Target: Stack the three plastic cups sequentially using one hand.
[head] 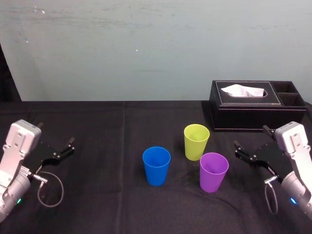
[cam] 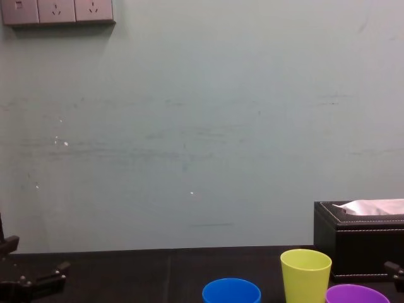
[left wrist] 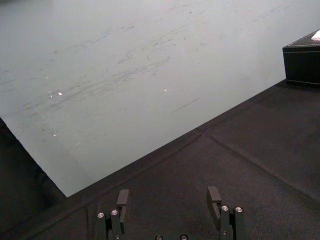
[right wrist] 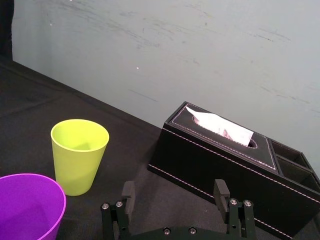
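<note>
Near the front corners, the left gripper [head: 61,148] and right gripper [head: 251,139] both have fingers spread, holding nothing. Bare black cloth [head: 97,136] lies open between the left gripper and the blue cup [head: 156,165]. The purple cup [head: 213,171] stands near the right gripper, with the yellow-green cup [head: 196,141] just behind it. All three are smooth, tapered plastic, upright, mouths up. A stitched leather tissue box [head: 253,105] sits against the wall at far right.

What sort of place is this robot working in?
Likely a lab test bench: black-clothed table against a plain wall with sockets, holding a blue cup, yellow-green cup, purple cup and tissue box, between the open left gripper and right gripper.
</note>
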You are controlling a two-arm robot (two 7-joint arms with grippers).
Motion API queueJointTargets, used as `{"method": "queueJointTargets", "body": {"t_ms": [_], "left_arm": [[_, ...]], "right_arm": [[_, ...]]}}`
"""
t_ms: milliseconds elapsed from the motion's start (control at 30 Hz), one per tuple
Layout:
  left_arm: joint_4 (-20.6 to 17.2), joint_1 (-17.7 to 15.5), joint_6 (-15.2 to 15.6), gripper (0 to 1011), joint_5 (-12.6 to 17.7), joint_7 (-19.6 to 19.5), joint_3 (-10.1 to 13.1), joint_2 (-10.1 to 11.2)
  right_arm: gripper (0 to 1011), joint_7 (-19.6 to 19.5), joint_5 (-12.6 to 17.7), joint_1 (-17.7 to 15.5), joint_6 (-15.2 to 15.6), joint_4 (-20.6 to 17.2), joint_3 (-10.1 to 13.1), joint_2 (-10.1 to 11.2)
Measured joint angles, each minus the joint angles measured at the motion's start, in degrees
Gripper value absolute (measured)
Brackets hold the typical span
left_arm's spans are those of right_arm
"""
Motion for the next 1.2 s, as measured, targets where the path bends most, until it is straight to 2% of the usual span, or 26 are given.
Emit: {"method": "queueJointTargets", "body": {"t_ms": [400,600,700,867,1033,1200], "left_arm": [[0.0,0.0,0.0,1000,0.0,0.0,0.0,0.0],[0.0,0.0,0.0,1000,0.0,0.0,0.0,0.0],[0.0,0.0,0.0,1000,0.0,0.0,0.0,0.0],[0.0,0.0,0.0,1000,0.0,0.0,0.0,0.0],[0.0,0.0,0.0,1000,0.0,0.0,0.0,0.0],[0.0,0.0,0.0,1000,0.0,0.0,0.0,0.0]], "right_arm": [[1003,0.0,-0.1,0.0,0.0,0.0,0.2,-0.2],[1003,0.4,0.3,-1.1,-0.1,-1.2,1.4,-0.7],[1003,1.0,1.5,-2.4,0.2,-3.2,2.6,-0.6],[1003,2.8,5.7,-5.9,3.1,-8.4,5.6,0.7],[1003,4.3,9.2,-9.7,7.4,-13.4,8.2,2.6],[1003,5.5,13.2,-14.9,13.4,-19.8,11.9,5.0]]}}
